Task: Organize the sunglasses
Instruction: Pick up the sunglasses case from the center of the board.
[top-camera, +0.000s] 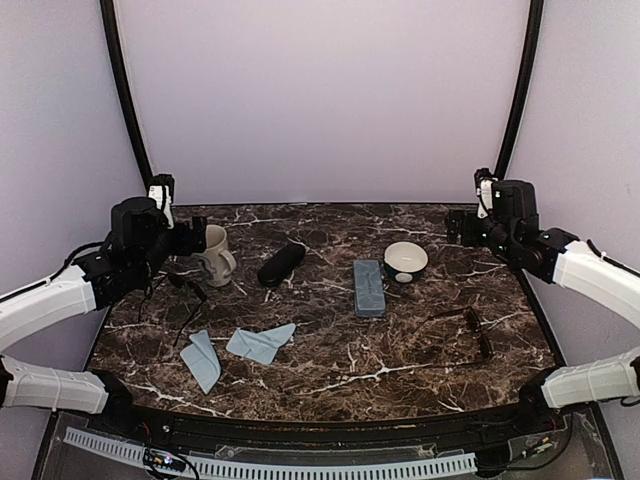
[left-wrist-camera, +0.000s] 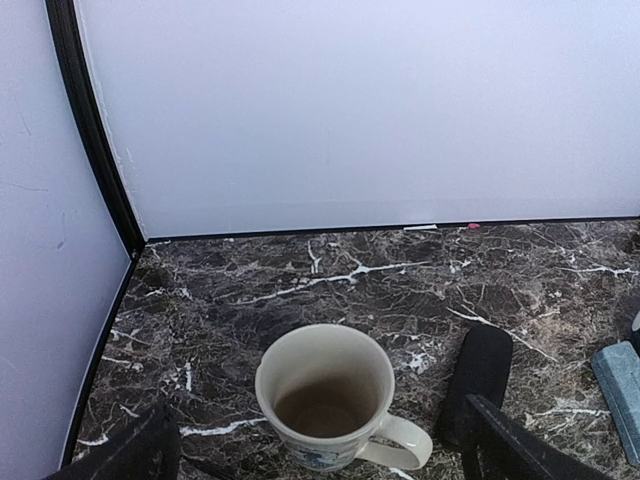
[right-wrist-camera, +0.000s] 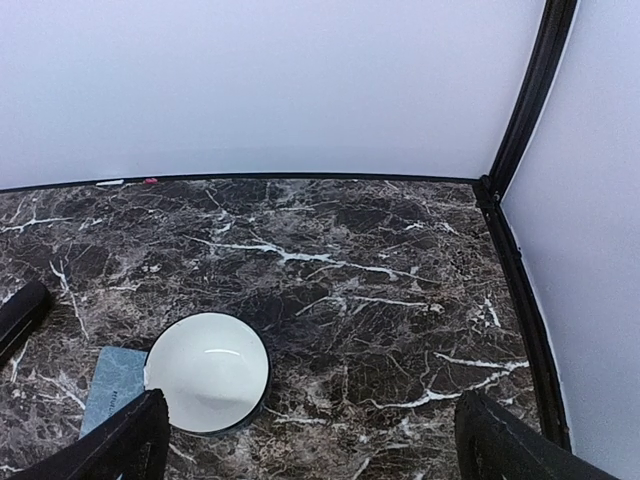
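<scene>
Both sets of jaws stand wide apart and hold nothing. The left gripper (top-camera: 193, 236) hovers at middle left over the mug (top-camera: 215, 255), and the right gripper (top-camera: 457, 226) at middle right beside the bowl (top-camera: 405, 262). The first pair of sunglasses (top-camera: 192, 292) lies loose below the mug, and the second pair (top-camera: 474, 322) at lower right. The black case (top-camera: 281, 264) and the blue-grey case (top-camera: 368, 287) sit at centre. To my eye nothing has begun. Next an arm must drop low and pinch a thin frame lying flat on the marble.
</scene>
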